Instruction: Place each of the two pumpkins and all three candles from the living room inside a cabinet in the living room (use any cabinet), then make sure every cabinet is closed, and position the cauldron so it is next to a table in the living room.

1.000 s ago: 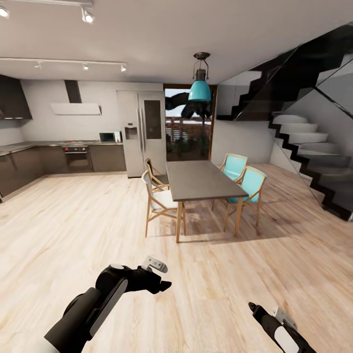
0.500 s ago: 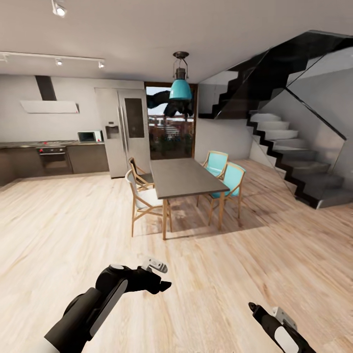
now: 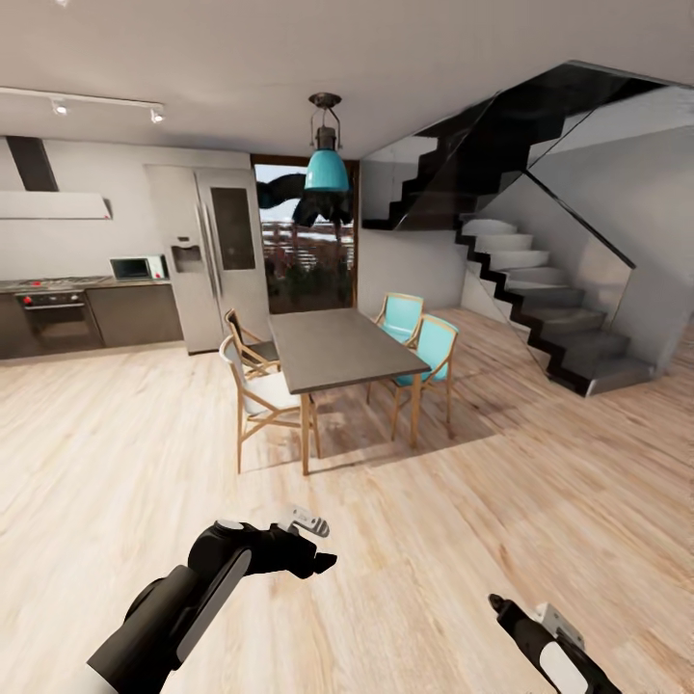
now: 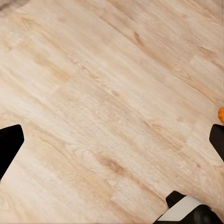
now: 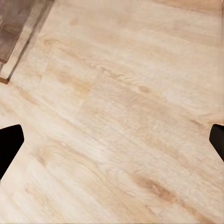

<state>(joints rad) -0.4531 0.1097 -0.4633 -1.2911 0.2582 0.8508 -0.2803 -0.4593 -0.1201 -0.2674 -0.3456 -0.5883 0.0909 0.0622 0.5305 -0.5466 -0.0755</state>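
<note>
Pale wood floor (image 3: 116, 453) spans the room. Black staircase (image 3: 540, 289) at right. Grey dining table (image 3: 333, 347) with four chairs, teal pendant lamp (image 3: 326, 172) above. Left gripper (image 4: 112, 140) fingers spread wide, empty; right gripper (image 5: 112, 140) likewise wide apart, holding nothing. Orange sliver (image 4: 221, 114) at the left wrist view's edge (possibly a pumpkin; cannot tell).

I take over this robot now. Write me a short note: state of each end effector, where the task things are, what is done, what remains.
Left end effector: open, holding nothing, above the wood floor.
Right end effector: open, holding nothing.
Task things: a small orange bit, maybe a pumpkin, at the left wrist view's edge; too little shows to tell.
Ahead: dining table with chairs, fridge, stairs.
Done: nothing visible confirms any step.
Left: find the items; judged from here, everything remains.
</note>
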